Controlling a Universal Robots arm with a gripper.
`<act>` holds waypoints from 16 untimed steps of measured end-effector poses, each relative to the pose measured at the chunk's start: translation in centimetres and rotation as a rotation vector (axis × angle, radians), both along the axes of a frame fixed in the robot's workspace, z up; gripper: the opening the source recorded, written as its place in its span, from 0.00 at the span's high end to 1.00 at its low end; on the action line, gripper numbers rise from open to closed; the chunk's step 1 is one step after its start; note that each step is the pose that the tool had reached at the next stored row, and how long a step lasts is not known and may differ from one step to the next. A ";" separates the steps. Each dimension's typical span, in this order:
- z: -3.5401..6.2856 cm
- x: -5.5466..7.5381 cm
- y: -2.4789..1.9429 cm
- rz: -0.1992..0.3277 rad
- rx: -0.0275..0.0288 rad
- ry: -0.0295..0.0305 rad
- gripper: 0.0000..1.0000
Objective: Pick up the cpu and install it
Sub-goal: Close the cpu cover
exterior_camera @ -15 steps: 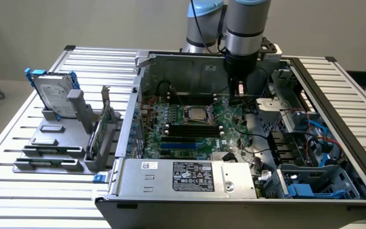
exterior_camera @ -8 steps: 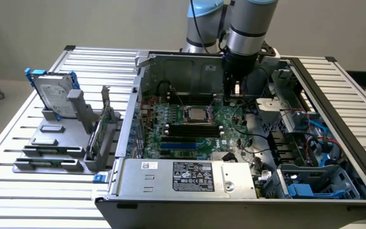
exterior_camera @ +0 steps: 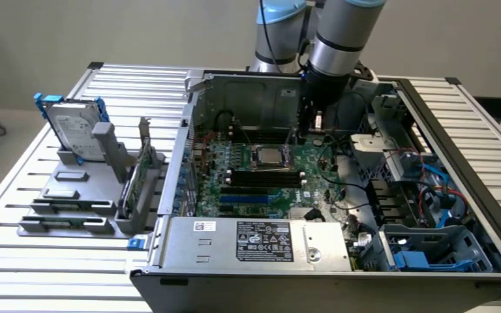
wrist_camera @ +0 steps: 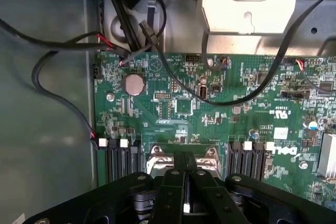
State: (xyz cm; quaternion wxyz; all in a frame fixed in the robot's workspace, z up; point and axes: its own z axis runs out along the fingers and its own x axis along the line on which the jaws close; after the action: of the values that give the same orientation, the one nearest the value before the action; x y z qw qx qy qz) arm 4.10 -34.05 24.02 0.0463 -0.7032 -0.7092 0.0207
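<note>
Gripper (exterior_camera: 318, 125) is clenched, fingers pressed together with nothing between them, and hangs inside the open computer case (exterior_camera: 459, 163) over the green motherboard (exterior_camera: 259, 189). A grey power supply (exterior_camera: 255, 241) fills the case's end nearest the exterior camera. The cpu (exterior_camera: 271, 156) lies in the board's metal-framed socket (exterior_camera: 253, 156), near the fingertips. To the exterior view's left of the case, on the slatted aluminium table (exterior_camera: 24, 261), a grey rack (exterior_camera: 68, 208) holds an upright hard drive (exterior_camera: 70, 127) with blue brackets.

The cpu (exterior_camera: 273, 156), a small, flat square chip with a silvery-grey top plate, lies level inside the dark-framed socket (exterior_camera: 273, 167) at the middle of the green motherboard (exterior_camera: 316, 189)
</note>
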 end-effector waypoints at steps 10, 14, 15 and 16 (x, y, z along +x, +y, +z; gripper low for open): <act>-0.46 -1.2 0.00 0.000 -0.0026 0.0529 0.89; -0.64 -2.0 0.00 0.000 -0.0027 0.0727 0.89; -0.68 -2.2 0.00 0.000 -0.0026 0.0789 0.89; -0.71 -2.4 0.00 0.000 -0.0026 0.0866 0.89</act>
State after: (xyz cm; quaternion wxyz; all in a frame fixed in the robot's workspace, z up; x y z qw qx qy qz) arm 1.72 -34.05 23.31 0.0761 -0.7016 -0.7066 0.0520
